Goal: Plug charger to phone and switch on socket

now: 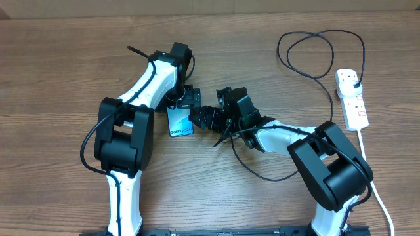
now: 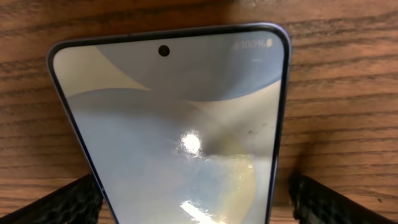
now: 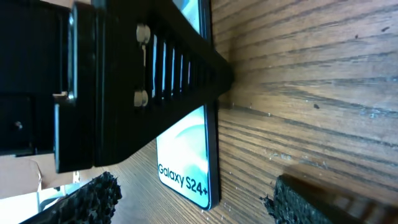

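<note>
On the wood table (image 1: 59,65), the white socket (image 1: 352,98) is parked far right, with the charger (image 1: 355,82) plugged into it. The phone (image 1: 180,122) lies face up mid-table, straddled by the left gripper (image 2: 196,186), which is spread wide and not pinching. The right gripper (image 3: 194,186) is released too, with nothing in it, by the phone's right edge. The connector tip can't be made out. It should probably be pinched near the tip and squared to the port while the phone gets steadied.
</note>
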